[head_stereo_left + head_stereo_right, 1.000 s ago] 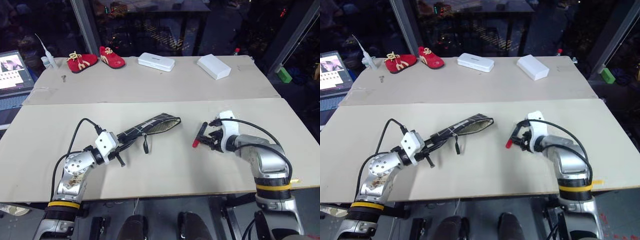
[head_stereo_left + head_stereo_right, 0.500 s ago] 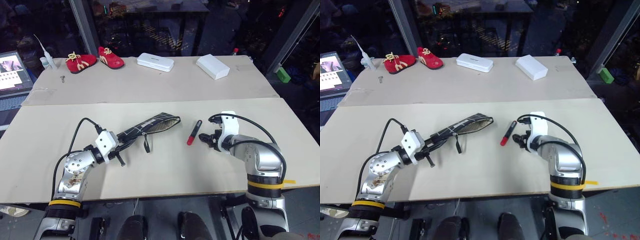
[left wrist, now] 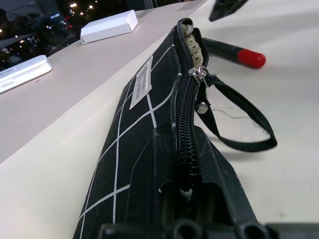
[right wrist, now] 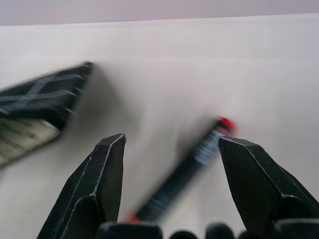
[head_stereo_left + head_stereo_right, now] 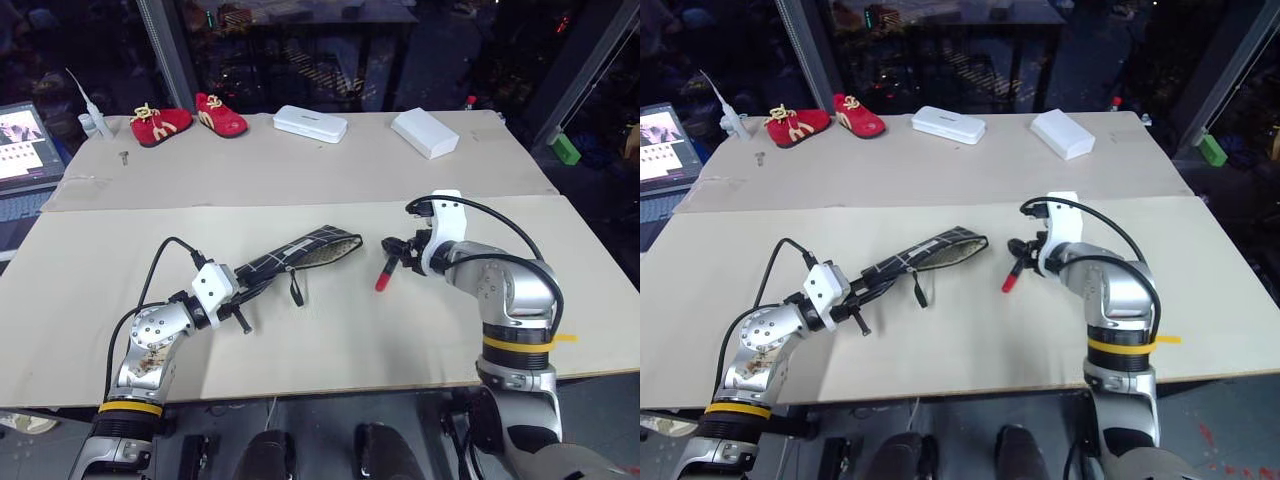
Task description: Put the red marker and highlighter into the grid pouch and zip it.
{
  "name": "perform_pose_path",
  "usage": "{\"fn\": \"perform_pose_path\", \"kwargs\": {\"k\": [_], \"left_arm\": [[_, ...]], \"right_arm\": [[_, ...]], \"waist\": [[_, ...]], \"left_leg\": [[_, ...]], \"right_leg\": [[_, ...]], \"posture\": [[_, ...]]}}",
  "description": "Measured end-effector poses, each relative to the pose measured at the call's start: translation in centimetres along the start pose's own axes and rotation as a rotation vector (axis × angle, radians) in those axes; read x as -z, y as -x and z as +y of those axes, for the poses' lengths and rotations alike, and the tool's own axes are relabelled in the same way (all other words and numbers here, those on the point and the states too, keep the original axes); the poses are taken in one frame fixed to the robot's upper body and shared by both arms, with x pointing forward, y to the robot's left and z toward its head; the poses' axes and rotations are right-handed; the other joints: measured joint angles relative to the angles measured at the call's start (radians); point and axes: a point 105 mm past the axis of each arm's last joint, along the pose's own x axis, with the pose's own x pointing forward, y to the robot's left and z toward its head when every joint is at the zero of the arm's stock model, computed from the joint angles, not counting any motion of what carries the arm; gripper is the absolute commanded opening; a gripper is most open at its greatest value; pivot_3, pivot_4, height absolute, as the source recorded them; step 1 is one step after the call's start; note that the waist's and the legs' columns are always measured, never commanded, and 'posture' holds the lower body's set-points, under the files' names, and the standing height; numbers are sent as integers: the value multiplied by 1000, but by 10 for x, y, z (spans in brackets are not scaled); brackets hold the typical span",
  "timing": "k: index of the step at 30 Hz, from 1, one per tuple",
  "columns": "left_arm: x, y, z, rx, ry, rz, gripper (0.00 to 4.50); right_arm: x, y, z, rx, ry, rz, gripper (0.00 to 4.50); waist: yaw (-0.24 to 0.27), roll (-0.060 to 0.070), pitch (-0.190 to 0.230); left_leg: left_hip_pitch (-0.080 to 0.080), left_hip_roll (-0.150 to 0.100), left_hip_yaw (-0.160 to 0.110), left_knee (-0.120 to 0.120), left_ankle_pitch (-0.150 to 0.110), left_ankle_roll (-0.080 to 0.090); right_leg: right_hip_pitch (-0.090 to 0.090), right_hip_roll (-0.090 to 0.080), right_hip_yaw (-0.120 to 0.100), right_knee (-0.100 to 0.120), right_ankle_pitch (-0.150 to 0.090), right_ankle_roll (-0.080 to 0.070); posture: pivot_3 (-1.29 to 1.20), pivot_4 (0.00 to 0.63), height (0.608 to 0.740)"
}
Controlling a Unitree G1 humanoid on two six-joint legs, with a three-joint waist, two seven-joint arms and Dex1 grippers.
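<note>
- Left wrist view looks along the grid pouch [image 3: 149,149], whose near end sits clamped between the fully closed jaws of the left gripper [image 5: 237,297].
- From those jaws the pouch runs forward over the bench [image 5: 330,340], its far end gaping open and showing a pale lining.
- Its zipper pull [image 3: 199,74] sits well out from the left jaws, near the open mouth, with the black loop [image 3: 244,134] hanging down onto the bench.
- A white label [image 3: 141,82] is on the side of the pouch.
- The red marker [image 5: 386,272] lies flat on the bench beyond the pouch mouth, close to it but not touching.
- The right gripper [image 5: 398,253] has its jaws spread wide and empty; in the right wrist view the marker shows in the gap between the two fingers [image 4: 97,189], below them, and nothing is pinched.
- Whether a fingertip touches the marker cannot be told.
- The pouch mouth lies off to one side of the right jaws.
- Far past both jaws, at the back of the bench, lie two white boxes [image 5: 312,123] and a pair of red shoes [image 5: 190,117].
</note>
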Motion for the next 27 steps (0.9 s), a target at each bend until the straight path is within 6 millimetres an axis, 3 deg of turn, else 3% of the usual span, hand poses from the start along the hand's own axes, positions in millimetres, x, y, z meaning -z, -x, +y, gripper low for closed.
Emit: {"fn": "perform_pose_path", "kwargs": {"k": [4, 9, 18, 27], "left_arm": [[0, 0, 1, -6, 6, 4, 0], [-4, -1, 0, -11, -4, -7, 0], [-4, -1, 0, -19, 1, -11, 0], [-5, -4, 0, -53, 46, -44, 0]], "right_arm": [[20, -8, -11, 68, -10, 67, 3263], [21, -6, -19, 96, 11, 73, 3263], [34, -15, -1, 63, -13, 100, 3263], [16, -14, 4, 45, 19, 47, 3263]], "waist": [[6, 0, 0], [-1, 0, 0], [-1, 0, 0], [0, 0, 0]], "left_leg": [[-1, 0, 0, 0, 0, 0], [0, 0, 0, 0, 0, 0], [-1, 0, 0, 0, 0, 0], [-1, 0, 0, 0, 0, 0]], "right_leg": [[0, -2, 0, 0, 0, 0], [0, -1, 0, 0, 0, 0], [0, 0, 0, 0, 0, 0], [0, 0, 0, 0, 0, 0]], "posture": [[0, 150, 740], [0, 150, 740], [0, 150, 740], [0, 150, 740]]}}
